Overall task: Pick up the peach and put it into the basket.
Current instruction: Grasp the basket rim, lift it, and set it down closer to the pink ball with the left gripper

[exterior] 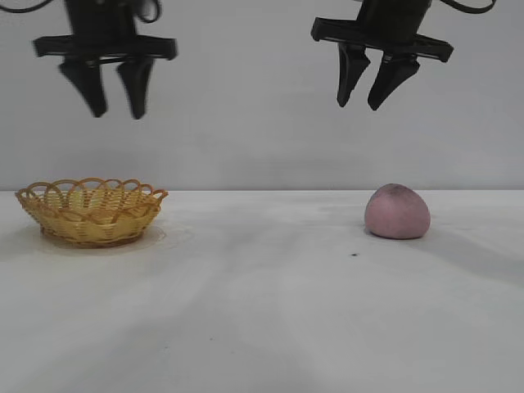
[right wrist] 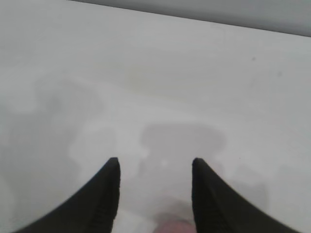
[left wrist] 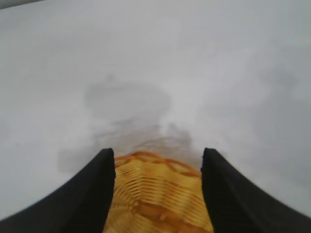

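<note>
A: We log the peach (exterior: 397, 212) sitting on the white desk (exterior: 270, 311), well apart from the wicker basket (exterior: 90, 211), which stands empty toward the left.

B: Agreed. Our right claw (exterior: 372, 102) hangs high above the peach, slightly to its left, jaws parted, nothing between them. In its wrist view only a pink sliver shows at the frame edge between the fingers (right wrist: 104, 199).

A: And our left claw (exterior: 119, 110) hangs over the basket, also parted and empty. Its wrist view looks down on the basket weave (left wrist: 155, 194).

B: So the pick has not begun, we judge. Risks from here?

A: 2, as we see it. First, the peach is rounded with a pointed top; if we descend off-centre, 1 finger may nudge it and it could roll away across the smooth desk.

B: Second, the basket is shallow. A release from too high could bounce the peach off the looped rim, or the moving left claw could block the drop.
</note>
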### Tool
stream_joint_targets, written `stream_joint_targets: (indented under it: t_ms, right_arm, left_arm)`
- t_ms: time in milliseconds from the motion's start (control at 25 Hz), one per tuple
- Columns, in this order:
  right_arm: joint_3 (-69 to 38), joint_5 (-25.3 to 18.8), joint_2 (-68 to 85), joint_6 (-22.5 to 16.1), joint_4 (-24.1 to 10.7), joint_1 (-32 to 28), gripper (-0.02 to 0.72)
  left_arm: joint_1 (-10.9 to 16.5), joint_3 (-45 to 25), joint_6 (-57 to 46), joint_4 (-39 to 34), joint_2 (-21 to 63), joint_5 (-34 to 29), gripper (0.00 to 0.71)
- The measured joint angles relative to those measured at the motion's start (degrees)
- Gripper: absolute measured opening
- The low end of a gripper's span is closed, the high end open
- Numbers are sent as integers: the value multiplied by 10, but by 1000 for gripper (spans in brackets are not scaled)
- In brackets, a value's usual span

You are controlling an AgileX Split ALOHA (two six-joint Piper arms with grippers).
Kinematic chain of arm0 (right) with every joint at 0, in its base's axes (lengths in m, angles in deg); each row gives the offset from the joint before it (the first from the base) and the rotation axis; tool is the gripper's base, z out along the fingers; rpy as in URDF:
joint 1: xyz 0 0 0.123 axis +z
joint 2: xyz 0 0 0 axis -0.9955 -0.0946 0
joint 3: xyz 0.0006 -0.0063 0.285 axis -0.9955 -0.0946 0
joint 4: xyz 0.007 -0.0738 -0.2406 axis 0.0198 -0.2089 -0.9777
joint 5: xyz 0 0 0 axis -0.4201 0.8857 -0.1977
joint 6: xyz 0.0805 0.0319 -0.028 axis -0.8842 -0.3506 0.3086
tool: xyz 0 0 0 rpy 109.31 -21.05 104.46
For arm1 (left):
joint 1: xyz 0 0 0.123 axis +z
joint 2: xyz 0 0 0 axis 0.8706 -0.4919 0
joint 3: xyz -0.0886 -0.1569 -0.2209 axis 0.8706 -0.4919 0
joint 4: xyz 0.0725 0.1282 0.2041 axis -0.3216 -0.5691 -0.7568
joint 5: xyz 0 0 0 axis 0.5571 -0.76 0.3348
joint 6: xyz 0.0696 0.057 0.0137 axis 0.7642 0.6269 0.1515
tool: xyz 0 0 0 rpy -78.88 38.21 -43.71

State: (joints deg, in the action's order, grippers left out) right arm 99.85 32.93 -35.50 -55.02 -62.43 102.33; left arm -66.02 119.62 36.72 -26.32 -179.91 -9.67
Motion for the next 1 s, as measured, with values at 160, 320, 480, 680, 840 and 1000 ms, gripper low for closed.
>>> stream_joint_targets:
  t_ms: [160,320,480,680,840,1000]
  right_arm:
    - [0,-1,0,0,1,0,274]
    - [0,-3,0,0,1,0,274]
    - [0,-3,0,0,1,0,274]
    - [0,-3,0,0,3,0,274]
    - [0,-3,0,0,4,0,274]
    - [0,-3,0,0,4,0,274]
  left_arm:
    - [16,-5,35,35,-14,2,354]
    - [19,-8,44,41,-38,2,354]
    - [19,-10,45,41,-55,3,354]
    - [19,-10,45,41,-70,4,354]
    - [19,-11,45,41,-84,4,354]
    - [19,-11,47,53,-96,-5,151]
